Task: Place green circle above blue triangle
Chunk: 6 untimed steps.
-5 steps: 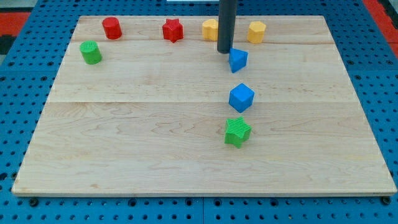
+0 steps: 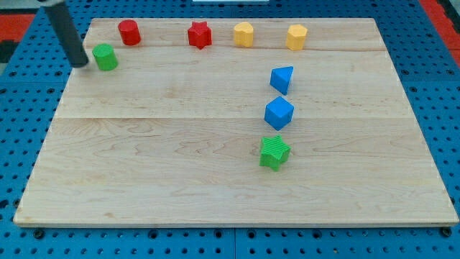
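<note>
The green circle [image 2: 106,57] is a small green cylinder near the board's upper left. The blue triangle [image 2: 282,78] lies right of the board's centre, in the upper half. My tip [image 2: 80,62] is at the upper left, just left of the green circle and almost touching it; whether it touches I cannot tell. The rod rises up and to the left, out of the view's top.
A red cylinder [image 2: 129,32], a red star [image 2: 199,34] and two yellow blocks [image 2: 244,34] [image 2: 296,36] line the board's top edge. A blue cube [image 2: 279,113] sits below the blue triangle, and a green star [image 2: 274,152] below that. The wooden board [image 2: 144,173] lies on a blue pegboard.
My tip has moved from just left of the blue triangle across to the left side of the green circle. The blue triangle sits slightly lower and to the right. The green circle has barely moved.
</note>
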Tool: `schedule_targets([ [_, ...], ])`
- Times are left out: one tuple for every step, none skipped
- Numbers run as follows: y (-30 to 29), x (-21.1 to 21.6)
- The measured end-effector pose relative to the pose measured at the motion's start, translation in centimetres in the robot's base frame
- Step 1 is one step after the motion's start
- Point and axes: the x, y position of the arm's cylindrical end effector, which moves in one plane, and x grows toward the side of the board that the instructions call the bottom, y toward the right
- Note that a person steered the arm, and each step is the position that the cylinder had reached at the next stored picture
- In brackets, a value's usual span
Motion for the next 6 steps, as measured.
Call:
schedule_targets([
  [1.0,-0.2],
  [8.6,-0.2],
  [18.9,-0.2],
  [27.9,-0.2],
  [34.4,-0.5],
  [38.1,-0.8],
])
